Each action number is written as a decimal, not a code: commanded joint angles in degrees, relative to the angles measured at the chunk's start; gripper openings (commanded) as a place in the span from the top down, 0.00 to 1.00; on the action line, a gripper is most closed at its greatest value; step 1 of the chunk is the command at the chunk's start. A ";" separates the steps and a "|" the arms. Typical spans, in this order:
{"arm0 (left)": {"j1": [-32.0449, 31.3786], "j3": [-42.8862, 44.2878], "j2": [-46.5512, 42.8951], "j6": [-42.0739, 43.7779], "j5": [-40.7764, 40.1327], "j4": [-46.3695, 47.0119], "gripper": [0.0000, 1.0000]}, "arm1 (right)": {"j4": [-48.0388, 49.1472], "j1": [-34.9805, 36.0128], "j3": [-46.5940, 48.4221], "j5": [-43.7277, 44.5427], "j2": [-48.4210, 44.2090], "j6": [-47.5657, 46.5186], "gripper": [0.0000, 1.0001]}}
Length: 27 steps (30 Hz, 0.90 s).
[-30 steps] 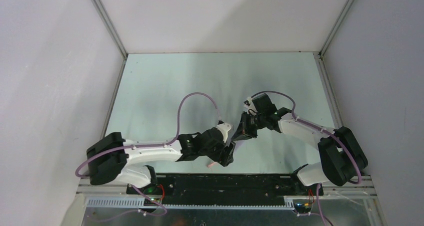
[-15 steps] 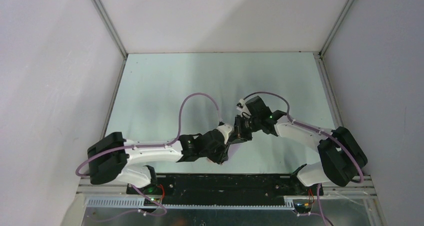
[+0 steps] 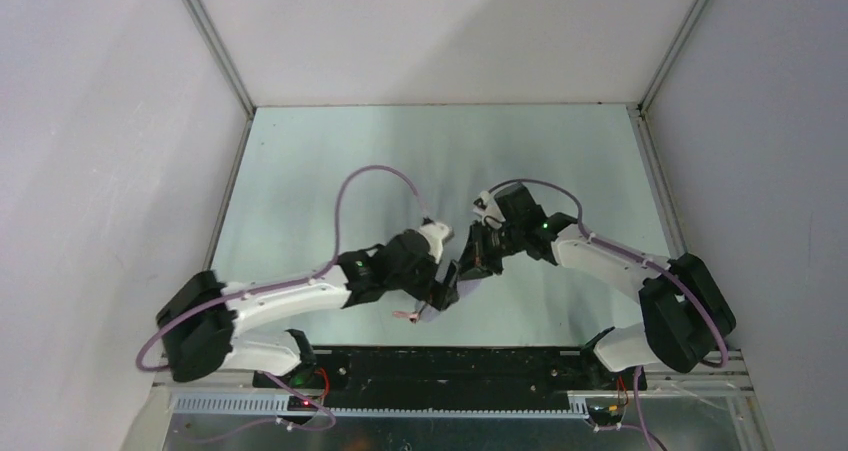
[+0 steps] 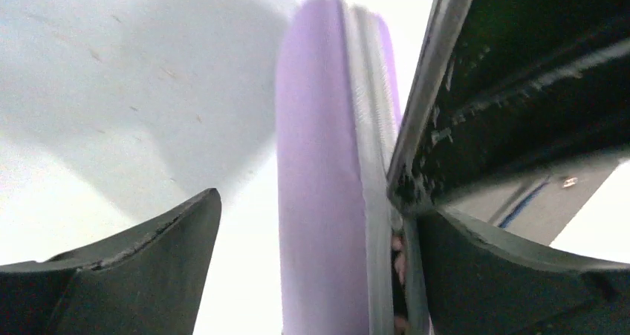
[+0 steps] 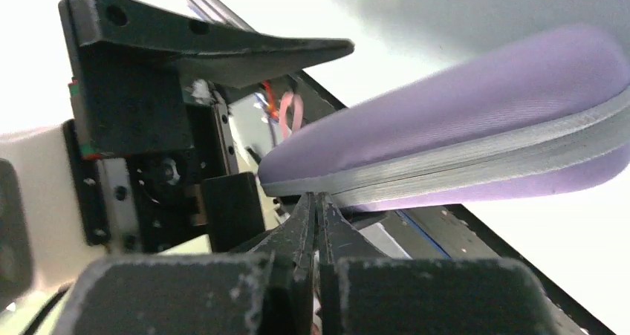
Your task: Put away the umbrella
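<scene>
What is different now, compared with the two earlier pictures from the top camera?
The left gripper moved a little away from the bases as its arm swung left. Its jaws now stand open around the lilac case. The right gripper shifted left, toward it. Unchanged: the right gripper stays shut at the case's zip edge.

No text, label, brand, number or sign can be read in any of the three views. The lilac case (image 4: 316,127) and its grey zip band (image 4: 371,164) show plain surfaces, and the black fingers of the left gripper (image 4: 316,201) bear only scuffs. The counter (image 3: 330,161) carries faint specks but no legible mark.
</scene>
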 commanded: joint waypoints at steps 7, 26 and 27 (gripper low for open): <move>12.31 0.35 -23.78 0.88 8.70 4.02 0.00 | 9.53 -9.10 9.66 -9.94 -7.09 14.70 1.00; 19.69 -7.53 -31.96 -5.04 10.11 21.71 0.00 | 29.24 -16.50 16.95 -7.40 -10.99 36.16 1.00; 19.61 -8.67 -31.57 -4.57 9.96 24.89 0.00 | 29.42 -16.64 16.93 -7.10 -11.43 36.57 1.00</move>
